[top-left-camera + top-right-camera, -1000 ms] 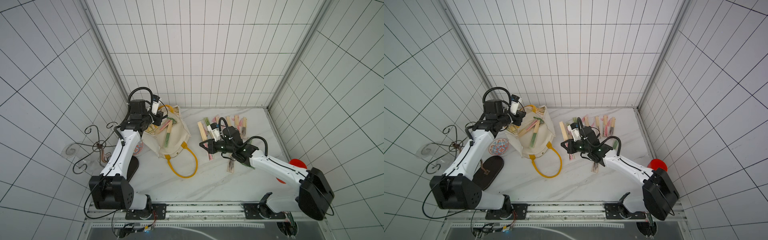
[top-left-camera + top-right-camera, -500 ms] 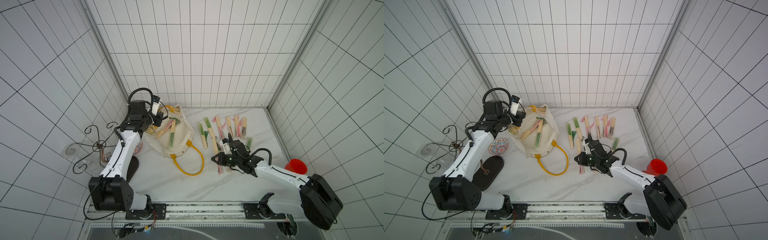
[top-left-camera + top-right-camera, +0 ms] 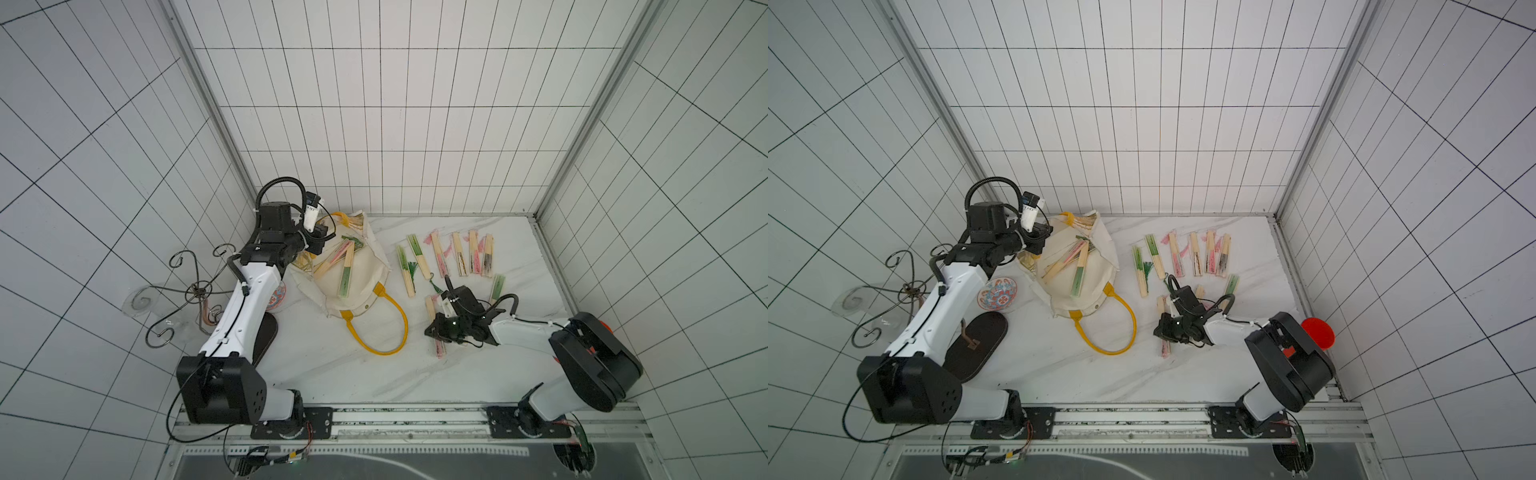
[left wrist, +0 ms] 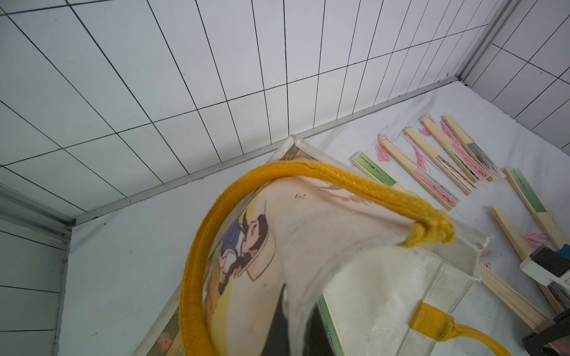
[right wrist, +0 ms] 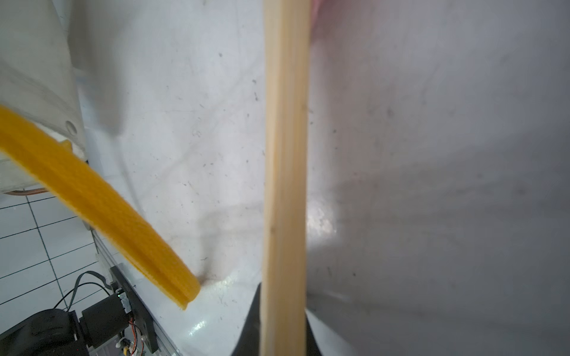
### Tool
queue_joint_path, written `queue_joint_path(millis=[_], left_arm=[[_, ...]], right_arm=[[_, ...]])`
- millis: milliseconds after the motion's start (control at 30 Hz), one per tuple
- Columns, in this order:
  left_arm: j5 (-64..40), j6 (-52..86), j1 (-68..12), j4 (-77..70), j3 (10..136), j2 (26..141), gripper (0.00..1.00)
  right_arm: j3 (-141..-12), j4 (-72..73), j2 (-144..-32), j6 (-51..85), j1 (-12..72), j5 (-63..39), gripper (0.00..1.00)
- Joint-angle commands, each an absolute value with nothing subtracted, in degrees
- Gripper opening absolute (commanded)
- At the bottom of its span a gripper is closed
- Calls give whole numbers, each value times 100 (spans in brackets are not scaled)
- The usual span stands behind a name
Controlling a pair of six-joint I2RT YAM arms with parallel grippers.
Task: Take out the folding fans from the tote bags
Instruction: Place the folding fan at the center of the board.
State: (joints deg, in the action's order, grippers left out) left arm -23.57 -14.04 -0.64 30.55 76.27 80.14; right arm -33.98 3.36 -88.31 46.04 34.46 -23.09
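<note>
The cream tote bag [image 3: 361,291] [image 3: 1096,291] lies at the back left with its mouth held up. My left gripper [image 3: 316,243] [image 3: 1038,241] [image 4: 296,339] is shut on the bag's canvas rim. Folding fans [image 3: 347,274] [image 3: 1079,272] still lie inside the bag. Several more fans [image 3: 438,257] [image 3: 1196,259] [image 4: 431,182] lie in a row on the table to its right. My right gripper [image 3: 436,332] [image 3: 1163,328] [image 5: 283,323] is low over the table, shut on a pink folding fan [image 3: 441,353] [image 5: 285,154] that rests on the marble.
The bag's yellow handle [image 3: 386,328] [image 5: 101,203] loops over the table just left of my right gripper. A patterned bowl [image 3: 997,294], a black sandal [image 3: 980,349] and a wire stand [image 3: 195,286] sit at the left. A red cup [image 3: 1317,332] stands behind my right arm.
My right gripper carried a fan from beside the row toward the front and down onto the table. The bag and its handle slid slightly right. The left arm barely moved.
</note>
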Motion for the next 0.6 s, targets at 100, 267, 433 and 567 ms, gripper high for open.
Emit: queue_joint_path(millis=[100, 267, 433, 567], left_arm=[[-2645, -1357, -53, 2497, 7641, 7796, 0], [-2681, -1339, -53, 2470, 7637, 7787, 0], [-2733, -1319, -53, 2444, 7636, 7776, 0], [-2743, -1303, -53, 2426, 7630, 7778, 0]], right_arm=[[-3437, 252, -9097, 4535, 3367, -2144, 20], [-3374, 70, -8934, 4537, 3357, -1862, 23], [-3489, -487, -8731, 4369, 3357, -1364, 32], [-3480, -662, -8597, 4290, 3357, -1214, 33]])
